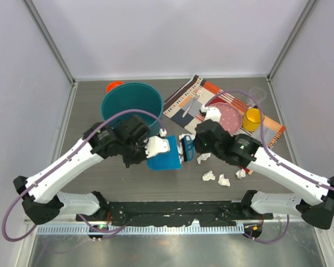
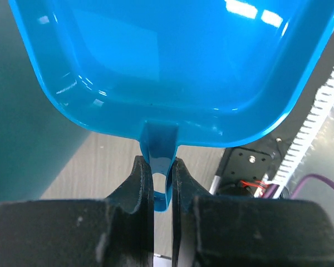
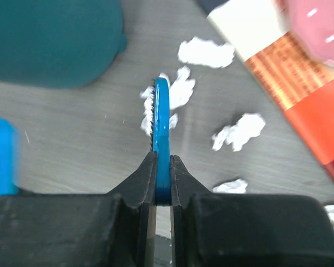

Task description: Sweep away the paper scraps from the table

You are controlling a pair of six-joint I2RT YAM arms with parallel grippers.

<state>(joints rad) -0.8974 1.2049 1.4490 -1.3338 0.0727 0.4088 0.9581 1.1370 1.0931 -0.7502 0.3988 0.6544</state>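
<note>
My left gripper (image 1: pixel 156 148) is shut on the handle (image 2: pixel 158 167) of a blue dustpan (image 1: pixel 165 159), whose empty tray (image 2: pixel 172 67) fills the left wrist view. My right gripper (image 1: pixel 193 146) is shut on a thin blue brush (image 3: pixel 162 125), held just right of the dustpan. Several white paper scraps lie on the dark table (image 1: pixel 128 181): one beside the brush (image 1: pixel 203 158) and others nearer the front (image 1: pixel 208 176) (image 1: pixel 224 180) (image 1: pixel 240 173). In the right wrist view, scraps lie behind the brush tip (image 3: pixel 181 89) and to its right (image 3: pixel 239 132) (image 3: pixel 206 52).
A big teal bin (image 1: pixel 132 103) stands behind the dustpan, with an orange lid (image 1: pixel 114 86) beyond it. At the back right a striped placemat (image 1: pixel 183 108) carries a pink plate (image 1: pixel 227 117), a yellow cup (image 1: pixel 252 119), a clear cup (image 1: pixel 257 95) and a fork (image 1: pixel 193 104).
</note>
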